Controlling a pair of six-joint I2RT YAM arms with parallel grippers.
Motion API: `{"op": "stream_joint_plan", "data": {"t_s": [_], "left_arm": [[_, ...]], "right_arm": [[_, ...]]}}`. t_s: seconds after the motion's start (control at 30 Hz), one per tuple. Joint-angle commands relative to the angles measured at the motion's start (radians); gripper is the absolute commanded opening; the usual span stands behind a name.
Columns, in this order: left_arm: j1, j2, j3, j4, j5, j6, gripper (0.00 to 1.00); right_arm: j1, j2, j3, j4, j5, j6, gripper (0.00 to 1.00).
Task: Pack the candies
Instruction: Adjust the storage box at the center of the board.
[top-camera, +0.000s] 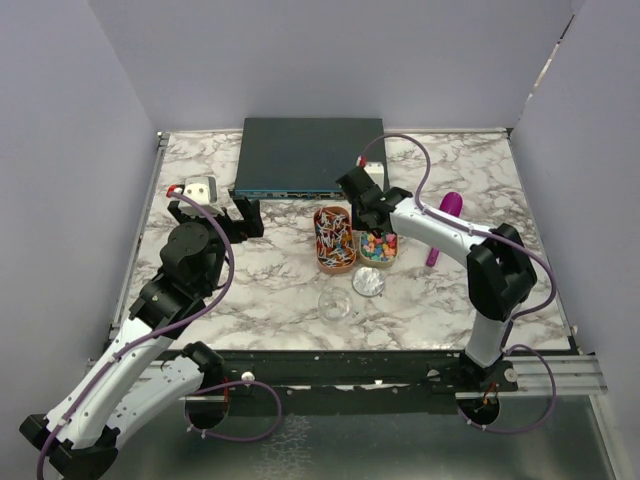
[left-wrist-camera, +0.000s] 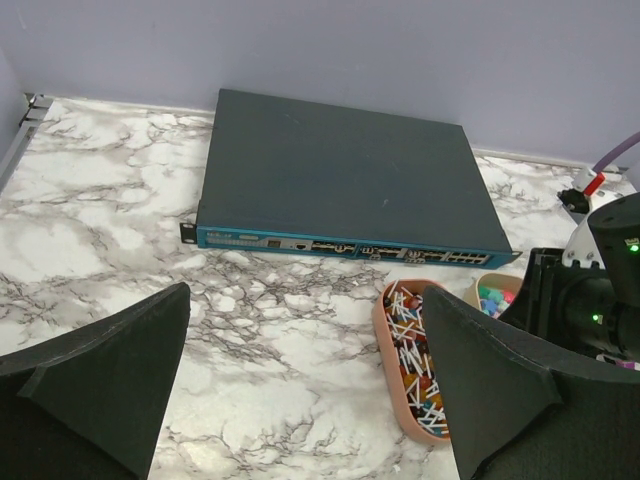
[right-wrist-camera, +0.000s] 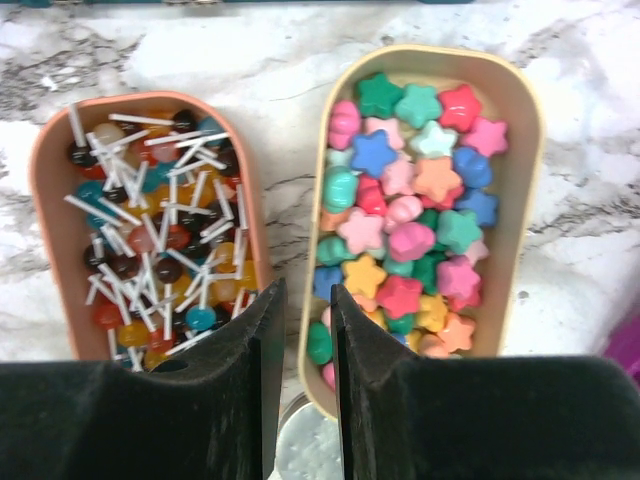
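The candies (right-wrist-camera: 415, 210) are small pastel star and shell shapes heaped in a cream oval tray (right-wrist-camera: 520, 120); they also show in the top view (top-camera: 379, 246). My right gripper (right-wrist-camera: 308, 295) hovers over that tray's near left rim, fingers almost together with a thin slit and nothing between them; it shows in the top view (top-camera: 372, 222). A purple scoop (top-camera: 445, 225) lies on the table to the right. My left gripper (left-wrist-camera: 310, 400) is wide open and empty above bare marble, left of the trays (top-camera: 217, 215).
A pink oval tray of lollipops (top-camera: 333, 238) sits beside the candy tray. A silver lid (top-camera: 368, 282) and a clear jar (top-camera: 336, 304) stand nearer the front. A dark network switch (top-camera: 310, 158) lies at the back. My left arm's white wrist camera is at the left.
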Motion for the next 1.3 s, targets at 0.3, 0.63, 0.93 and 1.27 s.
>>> {"op": "stream_joint_plan", "data": {"t_s": [0.3,0.63,0.93,1.27], "left_arm": [[-0.007,-0.001,0.014,-0.019,0.010,-0.003,0.99],[-0.007,-0.002,0.014,-0.018,0.010,-0.002,0.99],[-0.007,-0.006,0.014,-0.018,0.008,0.000,0.99],[-0.006,-0.005,0.014,-0.018,0.010,0.001,0.99]], "right_arm": [[-0.052,0.045,-0.002,-0.004,-0.021,0.061,0.29],[-0.052,0.097,0.023,0.013,-0.063,0.075,0.29],[-0.053,0.123,0.020,0.028,-0.090,0.081,0.29],[-0.053,0.122,0.010,0.028,-0.086,0.087,0.15]]}}
